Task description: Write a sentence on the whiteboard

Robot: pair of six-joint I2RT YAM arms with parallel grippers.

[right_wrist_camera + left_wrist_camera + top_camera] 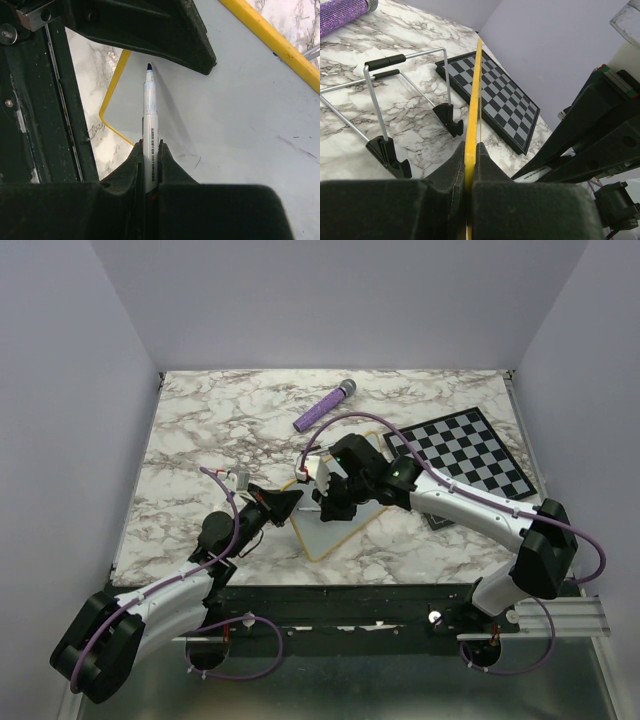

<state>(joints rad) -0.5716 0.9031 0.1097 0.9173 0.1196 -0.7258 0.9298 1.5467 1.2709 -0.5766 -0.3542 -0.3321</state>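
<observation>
The whiteboard (338,532), white with a yellow frame, is held up over the middle of the marble table. My left gripper (292,502) is shut on its left edge. In the left wrist view the frame (473,95) runs edge-on between the closed left gripper (471,148). My right gripper (332,508) hovers over the board, shut on a white marker (150,120). Its blue tip (149,66) points at the board face (240,115), close to the left gripper's black finger (150,30); I cannot tell if it touches. The sentence is out of view; only faint smudges show.
A purple glitter microphone (325,407) lies at the back of the table. A black-and-white chessboard (470,455) lies at the right. A wire stand with black feet (382,105) is just behind the whiteboard. Grey walls close in the table on three sides.
</observation>
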